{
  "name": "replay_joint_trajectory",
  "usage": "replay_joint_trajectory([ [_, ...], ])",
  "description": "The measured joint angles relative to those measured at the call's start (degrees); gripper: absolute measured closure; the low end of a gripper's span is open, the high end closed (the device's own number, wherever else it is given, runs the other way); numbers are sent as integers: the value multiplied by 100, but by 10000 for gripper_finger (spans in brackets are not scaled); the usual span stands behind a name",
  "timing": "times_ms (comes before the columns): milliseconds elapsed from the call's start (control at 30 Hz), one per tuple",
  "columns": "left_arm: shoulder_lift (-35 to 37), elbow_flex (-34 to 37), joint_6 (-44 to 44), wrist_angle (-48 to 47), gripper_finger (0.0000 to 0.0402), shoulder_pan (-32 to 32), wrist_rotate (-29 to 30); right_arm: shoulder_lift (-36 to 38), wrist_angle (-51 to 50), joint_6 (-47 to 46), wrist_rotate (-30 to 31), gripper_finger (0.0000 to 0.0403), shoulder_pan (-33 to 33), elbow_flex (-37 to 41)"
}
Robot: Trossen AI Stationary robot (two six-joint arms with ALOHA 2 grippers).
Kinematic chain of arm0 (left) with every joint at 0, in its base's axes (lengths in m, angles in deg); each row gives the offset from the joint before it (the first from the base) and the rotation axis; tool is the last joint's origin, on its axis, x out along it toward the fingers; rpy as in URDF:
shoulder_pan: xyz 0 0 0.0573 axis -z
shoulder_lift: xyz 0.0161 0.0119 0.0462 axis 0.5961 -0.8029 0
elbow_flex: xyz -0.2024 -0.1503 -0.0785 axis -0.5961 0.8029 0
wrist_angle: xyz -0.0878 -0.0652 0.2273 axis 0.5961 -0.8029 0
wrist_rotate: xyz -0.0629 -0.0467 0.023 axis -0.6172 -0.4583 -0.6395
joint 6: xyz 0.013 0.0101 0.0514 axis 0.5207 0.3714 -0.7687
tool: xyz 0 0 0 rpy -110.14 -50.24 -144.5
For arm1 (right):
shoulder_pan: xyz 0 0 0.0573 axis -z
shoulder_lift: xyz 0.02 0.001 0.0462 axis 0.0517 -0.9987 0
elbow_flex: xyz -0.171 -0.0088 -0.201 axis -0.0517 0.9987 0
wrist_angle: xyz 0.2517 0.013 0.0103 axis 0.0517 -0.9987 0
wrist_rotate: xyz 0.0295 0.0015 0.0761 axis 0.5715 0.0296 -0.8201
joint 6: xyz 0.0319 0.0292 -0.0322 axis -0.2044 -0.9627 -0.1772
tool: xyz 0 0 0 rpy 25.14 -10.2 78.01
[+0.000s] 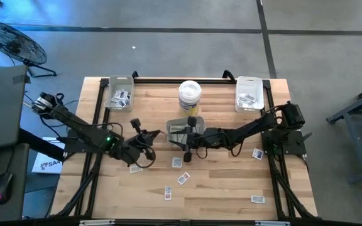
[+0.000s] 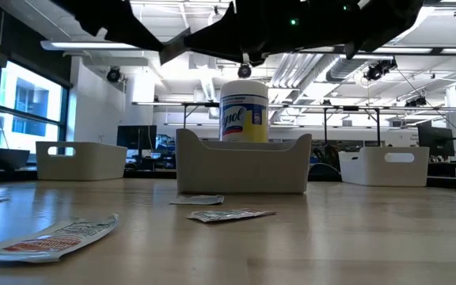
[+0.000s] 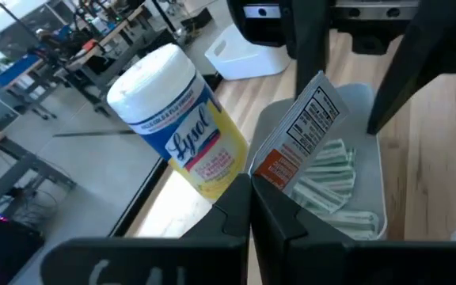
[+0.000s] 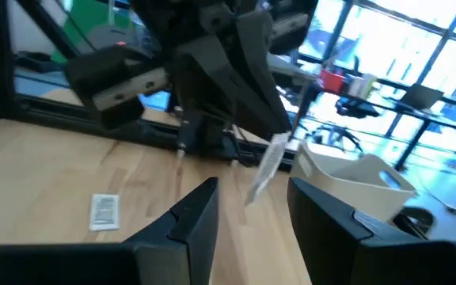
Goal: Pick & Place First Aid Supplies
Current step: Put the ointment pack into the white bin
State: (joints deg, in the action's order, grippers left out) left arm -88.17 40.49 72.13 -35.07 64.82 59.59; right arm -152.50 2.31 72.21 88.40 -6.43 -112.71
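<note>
my left gripper (image 3: 248, 207) is clamped on a first aid packet (image 3: 299, 131), white with black print and an orange corner, holding it upright. just beyond its fingertips sits the grey centre tray (image 3: 366, 107), with pale strips (image 3: 327, 178) already lying in it, and the lysol tub (image 3: 176, 119) stands beside that. i judge this the handover step: next my right gripper closes on the packet and my left lets go. my right gripper (image 4: 252, 210) waits spread and empty, facing the packet. loose packets (image 1: 181, 178) lie on the table (image 1: 231, 188) near me.

I count three trays (image 1: 119, 83) and one Lysol tub (image 1: 190, 95). I see about six loose packets (image 1: 183, 179) on the table (image 1: 231, 188).
</note>
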Motion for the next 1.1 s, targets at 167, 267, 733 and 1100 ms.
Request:
replay_joint_trajectory([
  [167, 2, 0, -142, 216, 401, -161, -289, -2, 44, -6, 86, 258, 2, 0],
  [267, 0, 0, -144, 247, 401, -175, -319, -2, 164, -56, 183, 264, 2, 0],
  [733, -33, 0, -297, 350, 401, -159, -472, -2, 101, -122, 285, 395, 2, 0],
  [1100, 225, -215, -439, 46, 316, -157, -878, 403, -570, -64, 689, 401, -4, 0],
])
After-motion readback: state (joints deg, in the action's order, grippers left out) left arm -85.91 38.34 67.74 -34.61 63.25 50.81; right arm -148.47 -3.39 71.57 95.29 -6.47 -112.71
